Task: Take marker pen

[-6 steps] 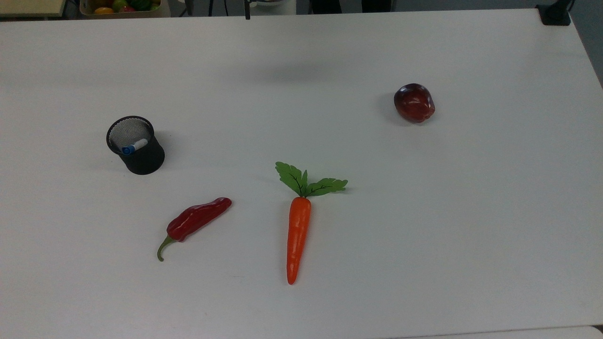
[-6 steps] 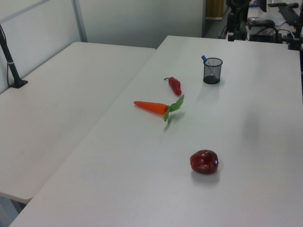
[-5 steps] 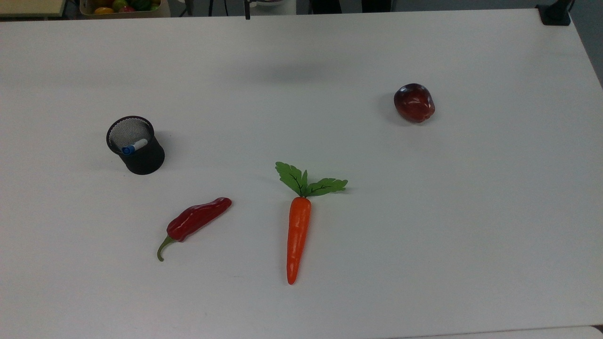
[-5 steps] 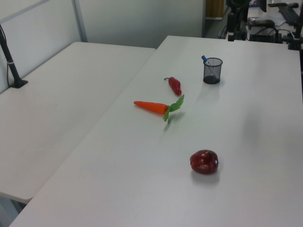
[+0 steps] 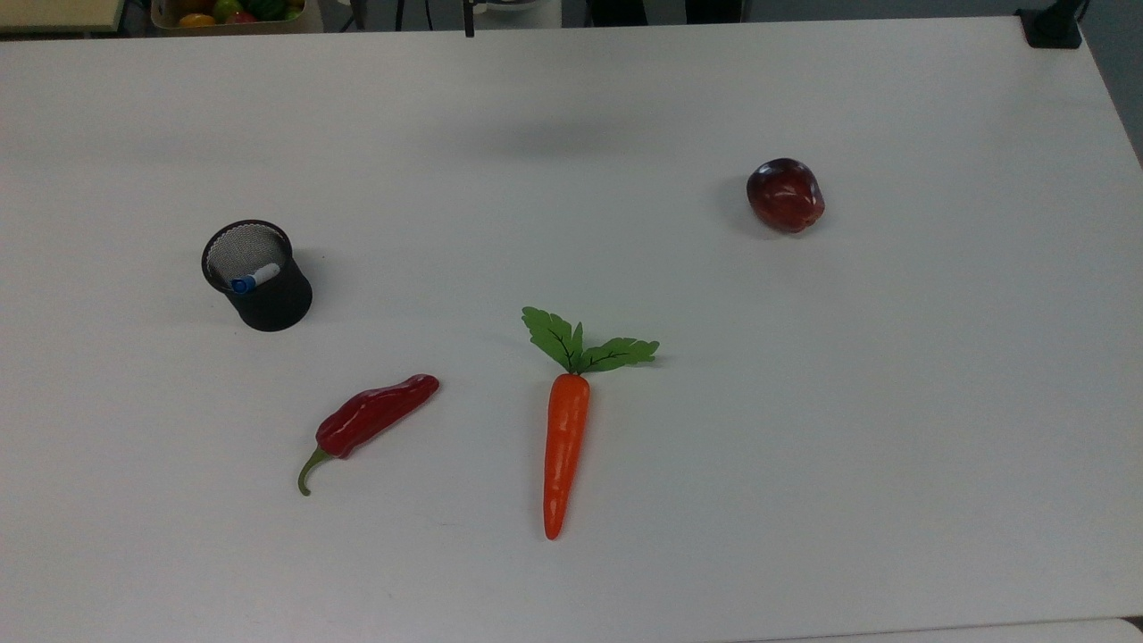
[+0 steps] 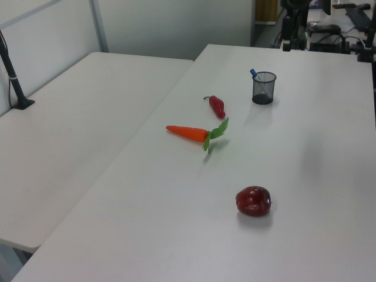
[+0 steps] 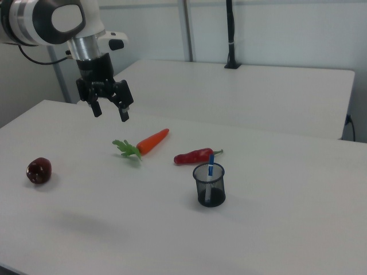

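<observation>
White tabletop (image 5: pixel 804 429) fills my feeds. Taking the black mesh cup (image 7: pixel 209 184) as my landmark in the right view: the marker pen (image 7: pixel 210 167) stands inside it, blue end up. Just behind the cup I see a red chilli (image 7: pixel 194 156), then a carrot (image 7: pixel 152 140); an apple (image 7: pixel 39 170) sits far off on the right view's left. My gripper (image 7: pixel 109 111) hangs above the table, well apart from the cup, fingers spread wide and holding nothing.

You'll find no visible change across the top and left views since the earlier pictures: nothing on the desk (image 5: pixel 893 375) has shifted, tipped or turned, and nothing has come into or left either view in that time.
</observation>
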Action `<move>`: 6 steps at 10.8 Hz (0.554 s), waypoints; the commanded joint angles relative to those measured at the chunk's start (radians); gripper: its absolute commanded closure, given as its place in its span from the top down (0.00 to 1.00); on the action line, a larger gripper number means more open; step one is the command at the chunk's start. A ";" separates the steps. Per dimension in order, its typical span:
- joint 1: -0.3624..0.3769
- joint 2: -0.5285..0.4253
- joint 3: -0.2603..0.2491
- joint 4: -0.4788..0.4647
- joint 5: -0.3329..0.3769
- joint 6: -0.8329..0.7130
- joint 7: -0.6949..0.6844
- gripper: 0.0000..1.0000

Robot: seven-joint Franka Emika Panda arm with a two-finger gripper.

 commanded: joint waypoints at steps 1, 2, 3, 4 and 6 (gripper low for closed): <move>0.009 -0.016 -0.013 -0.012 0.013 -0.002 -0.010 1.00; 0.009 -0.016 -0.013 -0.010 0.013 -0.001 -0.013 1.00; 0.009 -0.016 -0.013 -0.010 0.014 -0.001 -0.013 1.00; 0.009 -0.016 -0.013 -0.012 0.014 0.009 -0.015 1.00; 0.008 -0.013 -0.013 -0.012 0.014 0.013 -0.015 1.00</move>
